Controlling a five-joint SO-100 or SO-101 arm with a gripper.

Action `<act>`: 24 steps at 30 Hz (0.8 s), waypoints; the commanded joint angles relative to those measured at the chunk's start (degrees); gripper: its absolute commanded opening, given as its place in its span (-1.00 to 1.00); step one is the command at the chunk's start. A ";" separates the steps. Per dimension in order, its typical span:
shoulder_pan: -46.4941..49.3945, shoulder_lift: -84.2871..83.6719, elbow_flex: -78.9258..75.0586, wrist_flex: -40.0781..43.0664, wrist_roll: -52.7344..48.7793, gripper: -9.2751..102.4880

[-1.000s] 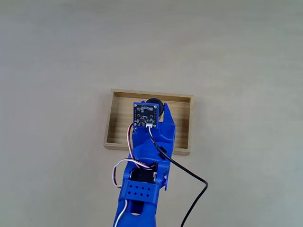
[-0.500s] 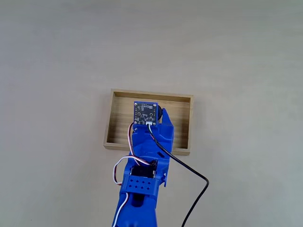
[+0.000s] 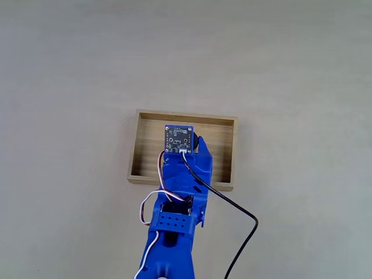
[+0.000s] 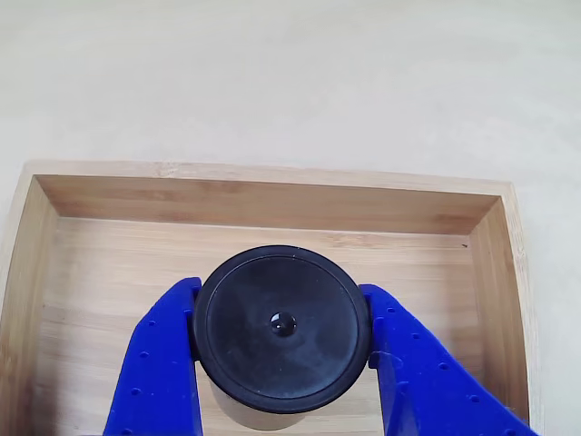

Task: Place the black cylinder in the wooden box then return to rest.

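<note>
The wooden box lies in the middle of the table in the fixed view, and its far wall runs across the other view. The black cylinder has a round, dished top and is held between two blue fingers, with my gripper shut on its sides. It hangs over the middle of the box floor; I cannot tell whether it touches the wood. In the fixed view only a sliver of the cylinder peeks out to the right of the wrist's circuit board.
My blue arm reaches up from the bottom edge over the box's near wall. A black cable loops off to the right of the arm. Bare light table surrounds the box on every side.
The cylinder showed above the circuit board a second ago and now sits mostly under it, further from the far wall. The arm's lower joints have shifted slightly toward the box.
</note>
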 commanded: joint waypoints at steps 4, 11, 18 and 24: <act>-0.18 0.35 -6.94 -2.72 0.62 -0.55; -0.26 1.41 -6.94 -3.96 0.97 -0.55; -0.18 2.02 -7.03 -3.96 1.05 -0.55; -0.18 2.46 -7.03 -3.96 1.76 -0.52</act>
